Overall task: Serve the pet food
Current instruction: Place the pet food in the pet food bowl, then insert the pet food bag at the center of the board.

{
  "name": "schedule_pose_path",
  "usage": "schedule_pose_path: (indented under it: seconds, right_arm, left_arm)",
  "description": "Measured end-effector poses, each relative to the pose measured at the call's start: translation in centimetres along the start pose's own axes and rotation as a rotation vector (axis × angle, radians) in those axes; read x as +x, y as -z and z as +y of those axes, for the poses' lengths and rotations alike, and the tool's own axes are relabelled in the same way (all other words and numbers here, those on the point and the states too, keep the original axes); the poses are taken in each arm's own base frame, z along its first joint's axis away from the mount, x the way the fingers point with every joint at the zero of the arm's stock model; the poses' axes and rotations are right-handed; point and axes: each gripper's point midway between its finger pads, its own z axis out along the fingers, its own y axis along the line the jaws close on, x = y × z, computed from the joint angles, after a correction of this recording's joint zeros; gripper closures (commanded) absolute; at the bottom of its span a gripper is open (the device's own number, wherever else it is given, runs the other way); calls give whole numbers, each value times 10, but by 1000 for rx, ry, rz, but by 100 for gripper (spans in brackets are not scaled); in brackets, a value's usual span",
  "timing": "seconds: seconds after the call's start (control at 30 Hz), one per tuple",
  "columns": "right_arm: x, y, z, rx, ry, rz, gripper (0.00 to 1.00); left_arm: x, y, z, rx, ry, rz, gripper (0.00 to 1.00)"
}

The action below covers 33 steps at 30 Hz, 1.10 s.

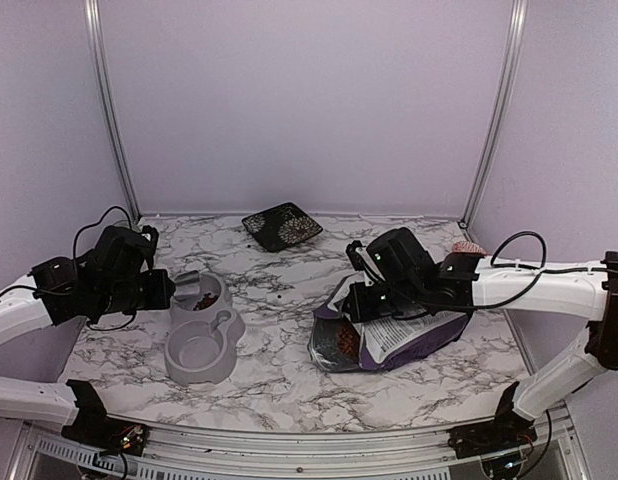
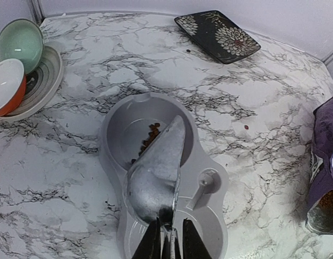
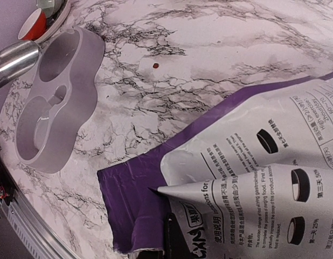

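On the marbled table (lilac walls behind), left tool clamps the scoop above pet food; right tool unclear.

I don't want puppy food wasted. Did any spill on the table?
Yes, a little. One kibble pellet lies loose on the marble table between the grey double bowl and the bag; another sits beside the black flowered plate.

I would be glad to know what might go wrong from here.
The scoop in the left gripper is tipped over the far compartment of the bowl; anything poured may bounce out, and a stray pellet lies on the table. The bag lies on its side with kibble at its open mouth, so any tug could spill more.
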Motion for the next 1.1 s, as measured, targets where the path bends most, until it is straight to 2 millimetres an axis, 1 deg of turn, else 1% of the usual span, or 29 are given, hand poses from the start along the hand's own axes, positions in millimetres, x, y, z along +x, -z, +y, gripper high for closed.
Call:
schedule_pose_path:
  seconds: [0.13,0.27,0.43,0.5,0.67,0.77,1.1]
  right_arm:
    - [-2,-2,1,9,2,12,100]
    - [-6,-6,3,24,7,23,100]
    - [-15,-12,7,36,18,18,100]
    - [-19,-15,8,40,22,13,100]
    - [-26,-19,11,44,23,6,100]
    - [-29,-21,13,44,23,3,100]
    - [-27,-22,15,42,27,10,100]
  left_arm:
    - [-5,11,-19,62,-29,-11,100]
    - [-9,19,-31,102,-47,-22,100]
    - [-10,27,-46,160,-80,-14,100]
    - [-7,32,-56,200,-102,-5,100]
    - [5,40,-76,285,-169,28,100]
    - [13,46,-91,365,-191,47,100]
    - [46,57,-136,630,-234,116,100]
